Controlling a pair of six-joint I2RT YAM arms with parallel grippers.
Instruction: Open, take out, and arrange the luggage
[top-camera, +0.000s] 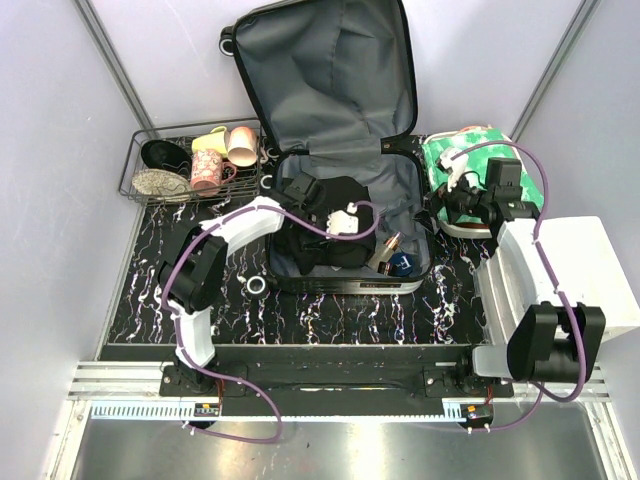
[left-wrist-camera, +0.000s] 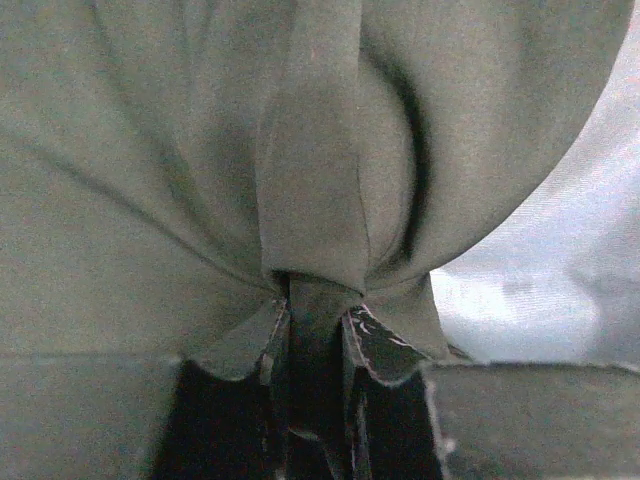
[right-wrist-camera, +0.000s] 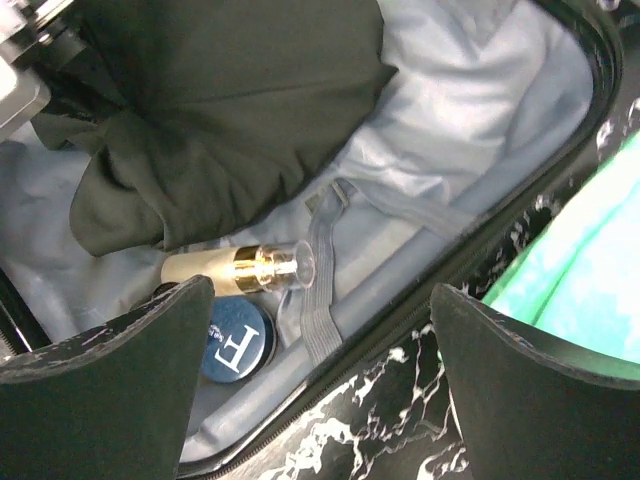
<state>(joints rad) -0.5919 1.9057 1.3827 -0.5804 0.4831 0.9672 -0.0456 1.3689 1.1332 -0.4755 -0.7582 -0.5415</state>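
Observation:
The luggage (top-camera: 330, 90) lies open on the table with its grey-lined lid standing up at the back. A dark garment (top-camera: 320, 245) fills its lower half. My left gripper (top-camera: 338, 215) reaches into the case and is shut on a fold of that garment (left-wrist-camera: 310, 180), which bunches above the left gripper's jaws (left-wrist-camera: 315, 315). My right gripper (top-camera: 447, 205) is open and empty beside the case's right rim. In the right wrist view this gripper (right-wrist-camera: 320, 375) hovers over the rim (right-wrist-camera: 400, 330), near a gold-capped bottle (right-wrist-camera: 240, 268) and a blue tin (right-wrist-camera: 232, 350).
A black wire basket (top-camera: 135, 165) with cups stands at the back left. A white bin with green cloth (top-camera: 470, 150) sits right of the case, and another white bin (top-camera: 600, 270) at the far right. A wheel of the case sticks out at its front left corner.

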